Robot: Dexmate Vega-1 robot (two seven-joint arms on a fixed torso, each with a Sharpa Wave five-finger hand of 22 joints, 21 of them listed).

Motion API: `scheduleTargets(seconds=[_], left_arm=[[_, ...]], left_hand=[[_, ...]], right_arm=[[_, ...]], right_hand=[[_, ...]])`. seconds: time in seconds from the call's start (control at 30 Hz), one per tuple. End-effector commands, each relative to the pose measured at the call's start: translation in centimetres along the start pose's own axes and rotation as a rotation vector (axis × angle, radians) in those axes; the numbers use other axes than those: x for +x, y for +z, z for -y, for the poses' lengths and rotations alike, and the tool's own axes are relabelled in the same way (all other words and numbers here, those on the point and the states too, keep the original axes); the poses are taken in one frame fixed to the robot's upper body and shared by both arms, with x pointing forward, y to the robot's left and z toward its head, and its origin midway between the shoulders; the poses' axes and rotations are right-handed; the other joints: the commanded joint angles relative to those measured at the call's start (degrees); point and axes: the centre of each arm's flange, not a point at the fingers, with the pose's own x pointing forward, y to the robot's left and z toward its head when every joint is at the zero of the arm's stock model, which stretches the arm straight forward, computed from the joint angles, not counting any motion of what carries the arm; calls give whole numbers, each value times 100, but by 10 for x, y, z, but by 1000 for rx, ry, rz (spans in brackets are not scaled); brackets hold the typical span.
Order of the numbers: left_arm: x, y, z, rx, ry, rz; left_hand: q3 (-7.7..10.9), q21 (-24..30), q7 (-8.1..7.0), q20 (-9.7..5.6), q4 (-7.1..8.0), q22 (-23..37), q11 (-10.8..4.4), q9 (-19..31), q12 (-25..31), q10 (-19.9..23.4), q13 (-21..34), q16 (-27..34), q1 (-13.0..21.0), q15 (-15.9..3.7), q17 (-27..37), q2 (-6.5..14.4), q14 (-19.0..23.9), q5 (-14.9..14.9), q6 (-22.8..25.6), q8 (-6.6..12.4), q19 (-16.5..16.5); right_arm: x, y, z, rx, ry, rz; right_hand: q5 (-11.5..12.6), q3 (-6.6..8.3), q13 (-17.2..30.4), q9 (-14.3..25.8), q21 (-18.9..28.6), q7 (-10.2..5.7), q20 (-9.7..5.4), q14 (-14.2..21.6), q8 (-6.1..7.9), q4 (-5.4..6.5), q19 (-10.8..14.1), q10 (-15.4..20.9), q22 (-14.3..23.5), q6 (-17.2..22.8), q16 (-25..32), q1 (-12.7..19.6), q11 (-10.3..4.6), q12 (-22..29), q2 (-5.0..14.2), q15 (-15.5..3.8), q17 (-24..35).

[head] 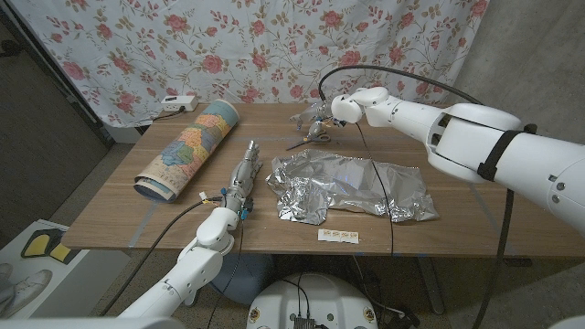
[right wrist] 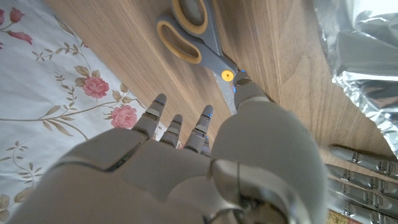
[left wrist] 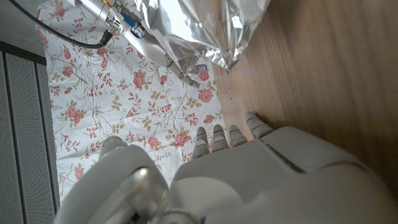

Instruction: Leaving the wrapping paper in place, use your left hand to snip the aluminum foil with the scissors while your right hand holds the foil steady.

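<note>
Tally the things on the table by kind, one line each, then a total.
Rolls of wrapping paper: 1
Sheets of aluminum foil: 1
Scissors: 1
Small white label strips: 1
Total: 4

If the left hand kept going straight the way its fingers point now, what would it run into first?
Probably the floral curtain behind the table: the left hand points up the table, and in its wrist view the foil's edge lies off to the side of its fingers. Depth is unclear, so it might still graze that edge.
</note>
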Motion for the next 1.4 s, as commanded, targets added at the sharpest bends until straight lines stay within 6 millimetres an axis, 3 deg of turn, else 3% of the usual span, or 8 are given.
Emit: scheduleTargets(seconds=[0.03, 1.4], left_arm=[[1, -1, 0, 1, -7, -6], [4, -6, -3, -11, 8, -11]], left_hand=[[2, 46, -22, -18, -33, 17, 19, 20, 23, 13, 16, 42, 3, 2, 19, 59, -37, 5, 4, -13, -10], [-12, 46, -25, -34, -51, 17, 3, 20, -12, -88, 16, 35, -6, -3, 21, 71, -91, 4, -13, -27, -25]], right_arm=[[7, -1, 0, -25, 32, -51], [20, 10, -17, -46, 64, -147]], right_hand=[[41, 25, 27, 10, 27, -56, -32, -46, 26, -17, -28, 71, 21, -189, 9, 61, -10, 16, -3, -422, 11], [77, 41, 131, 3, 58, -156, -92, 142, 90, -12, 56, 485, 22, -15, 72, 158, -37, 172, 12, -574, 7]])
